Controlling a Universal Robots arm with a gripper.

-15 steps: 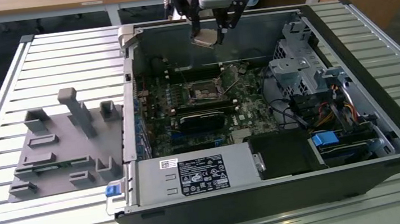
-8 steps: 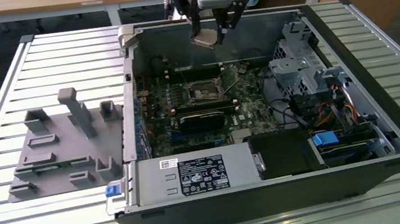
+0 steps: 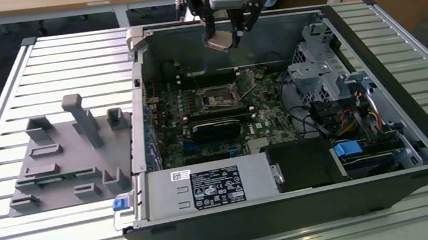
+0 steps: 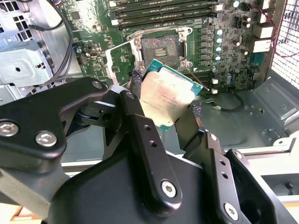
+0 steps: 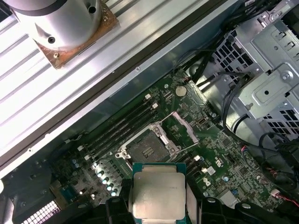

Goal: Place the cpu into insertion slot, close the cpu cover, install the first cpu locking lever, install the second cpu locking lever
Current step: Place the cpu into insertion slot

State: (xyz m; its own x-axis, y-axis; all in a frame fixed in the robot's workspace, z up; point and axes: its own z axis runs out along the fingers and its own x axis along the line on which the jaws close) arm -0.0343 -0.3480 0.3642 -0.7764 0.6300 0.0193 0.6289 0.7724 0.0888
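My gripper (image 3: 226,32) hangs above the back of the open computer case, shut on the cpu (image 3: 219,39), a pale silvery square chip held tilted. In both wrist views the cpu (image 4: 166,98) (image 5: 158,193) sits between the two black fingers (image 4: 140,126), well above the board. Below and ahead lies the insertion slot (image 4: 160,48) (image 5: 145,148) (image 3: 218,97), a square socket with a dark centre on the green board, with nothing in it. The cpu cover (image 4: 117,63) (image 5: 181,127), a thin silvery frame, stands swung open beside the slot.
The black case (image 3: 412,164) sits on a slatted metal table (image 3: 46,60). Inside are a power supply (image 3: 214,188), a metal drive cage (image 3: 318,78) and loose cables (image 3: 356,122). Memory slots (image 4: 163,14) run beside the socket. A grey fixture (image 3: 65,155) lies at the exterior view's left.
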